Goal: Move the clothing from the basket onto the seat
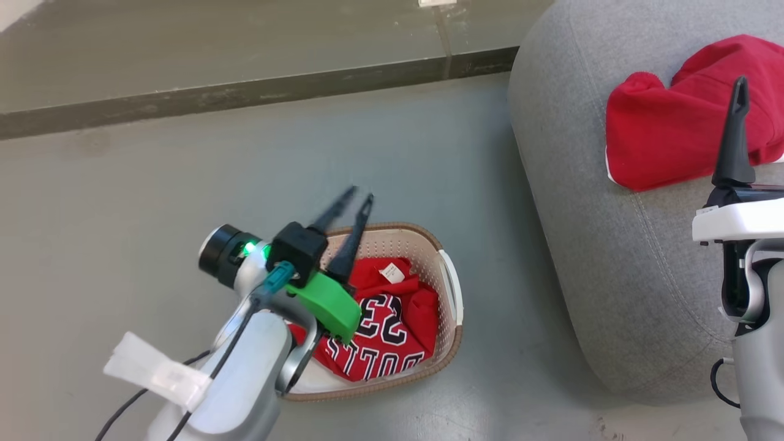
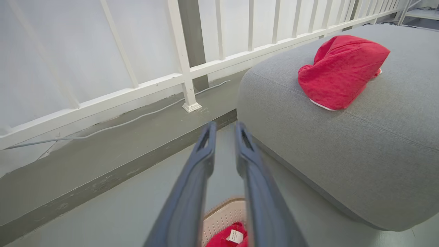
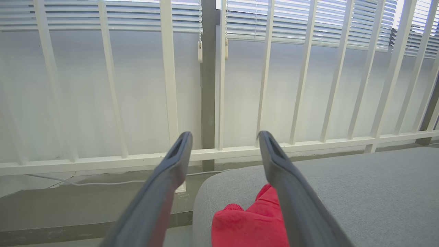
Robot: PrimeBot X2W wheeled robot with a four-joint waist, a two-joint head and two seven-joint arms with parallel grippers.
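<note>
a: how does the clothing stand?

b: half and half. the plain red garment point(image 1: 674, 128) lies bunched on the seat point(image 1: 612, 275), near its rounded edge. the jersey point(image 1: 380, 346) is crumpled in the basket point(image 1: 452, 343), its "23" facing up and a white label point(image 1: 390, 272) showing.

a: and your arms?

b: my left end effector point(image 1: 361, 195) hangs over the basket, its fingers pointing past the far rim. they are drawn to a narrow gap with nothing between them. i judge that slim shape suits going down inside a small basket without snagging its perforated wall. my right end effector point(image 3: 224, 137) is spread wide and empty above the plain garment, aimed at the white railing point(image 3: 168, 85).

a: why is the basket where it is?

b: it sits on the floor point(image 1: 184, 202), near the seat but apart from it, so i think the carry across is short.

a: what does the next move call for?

b: i'd say the left must widen, dip onto a raised fold of the jersey, pinch it and lift clear of the rim. limp cloth may drag on that rim and tip the light basket.
</note>
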